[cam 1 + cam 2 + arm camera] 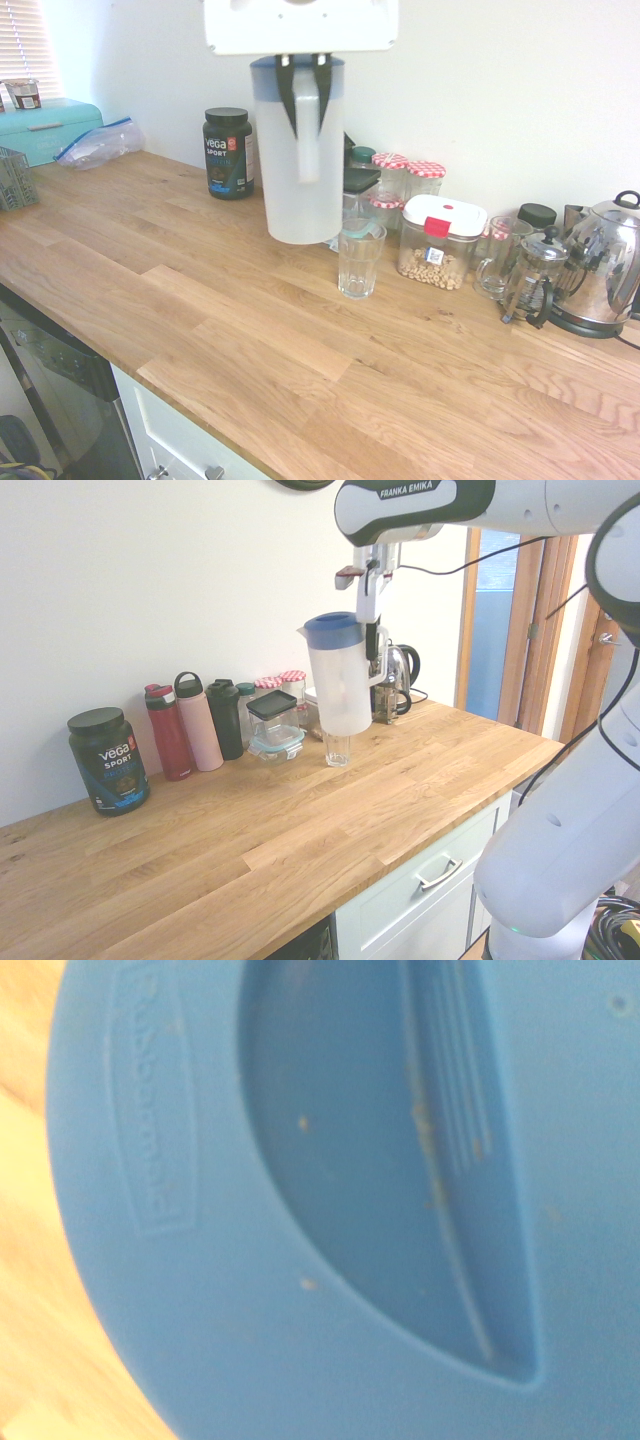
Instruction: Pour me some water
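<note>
Pinching the long vertical handle (pixel 308 165) of a tall, frosted plastic pitcher (pixel 280 195) between the dark fingers of the two-finger gripper (pixel 308 128) on the white arm (pixel 555 505). Holding the pitcher nearly upright, raised off the pale wooden counter (pixel 210 300), with a round blue lid (pixel 334 630) on top and the spout turned away from the handle. Showing raised Rubbermaid lettering on the lid in the wrist view. Near the pitcher's base, standing upright on the counter, a clear, empty-looking drinking glass (pixel 360 265). Hard to tell how much water is inside the pitcher. Beside the glass, a clear container with a white lid and red tab (pixel 440 240), partly filled with small tan pieces. Farther along, a glass-and-metal French press (pixel 537 270) next to a shiny steel kettle (pixel 600 265). On the pitcher's other side, a black, round-lidded Vega Sport tub (pixel 228 155). Between tub and glass in the second exterior view, a red bottle (pixel 168 735), a pink bottle (pixel 199 725) and a black tumbler (pixel 225 720).
</note>
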You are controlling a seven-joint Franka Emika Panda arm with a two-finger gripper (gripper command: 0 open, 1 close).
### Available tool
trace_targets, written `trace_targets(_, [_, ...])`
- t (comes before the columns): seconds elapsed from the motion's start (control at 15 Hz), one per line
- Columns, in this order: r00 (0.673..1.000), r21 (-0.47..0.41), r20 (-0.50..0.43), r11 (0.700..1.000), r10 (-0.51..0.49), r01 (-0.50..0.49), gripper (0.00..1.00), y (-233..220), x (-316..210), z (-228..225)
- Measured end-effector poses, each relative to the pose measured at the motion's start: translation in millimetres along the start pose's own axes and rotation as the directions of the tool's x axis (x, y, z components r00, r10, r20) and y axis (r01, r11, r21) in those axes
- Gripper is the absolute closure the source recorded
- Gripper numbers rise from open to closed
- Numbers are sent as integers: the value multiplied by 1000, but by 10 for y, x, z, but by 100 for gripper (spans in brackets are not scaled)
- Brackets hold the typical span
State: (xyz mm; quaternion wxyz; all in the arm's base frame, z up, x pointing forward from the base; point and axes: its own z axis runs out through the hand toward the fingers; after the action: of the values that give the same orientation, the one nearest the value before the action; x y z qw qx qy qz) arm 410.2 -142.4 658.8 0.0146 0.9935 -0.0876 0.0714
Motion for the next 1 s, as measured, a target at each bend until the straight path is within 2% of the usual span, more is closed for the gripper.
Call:
trace_targets(0.2, [1000,21,13,1000,-1,1,100,552,196,-87])
trace_targets(0.47, [994,-35,94,998,-53,57,100,1085,562,228])
trace_targets(0.73, [988,-101,144,992,-55,70,100,1170,961,465])
trace_targets(1.0, [974,-189,203,971,-105,144,100,1045,1091,756])
